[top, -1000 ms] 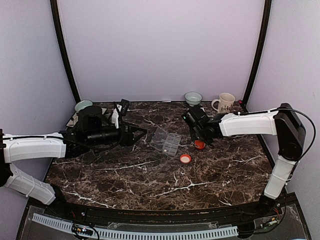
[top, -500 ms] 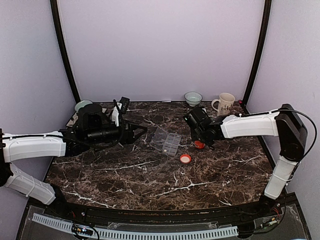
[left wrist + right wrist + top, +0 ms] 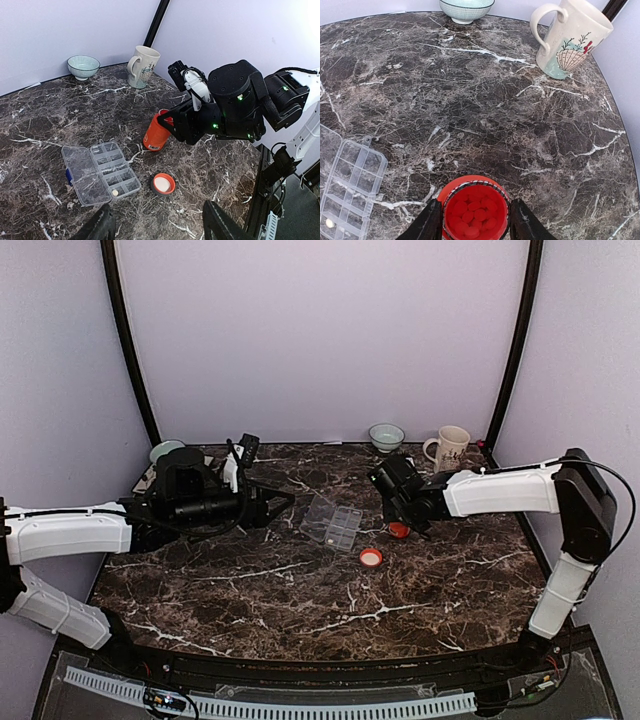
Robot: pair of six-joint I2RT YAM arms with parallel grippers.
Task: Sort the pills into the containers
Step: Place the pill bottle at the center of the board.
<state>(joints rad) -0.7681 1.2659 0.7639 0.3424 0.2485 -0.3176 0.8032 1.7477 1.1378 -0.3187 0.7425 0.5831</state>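
My right gripper (image 3: 476,217): fingers flank open bottle (image 3: 156,134), red pills (image 3: 472,212) inside, bottle standing on table (image 3: 300,600). Wrist crept slightly right over last second, bottle spot unchanged. Can't tell if I'm clamping or just let go. My left gripper (image 3: 159,224) spread wide, empty. Box (image 3: 332,522) mid-table, lid open, one white pill (image 3: 115,192) in corner cell. Cap (image 3: 371,557) near it. My read: pouring not started.

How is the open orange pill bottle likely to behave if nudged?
The pill bottle is tall, narrow and uncapped, so it would probably tip easily and spill its red pills. Being round, it might then roll on the smooth marble table.
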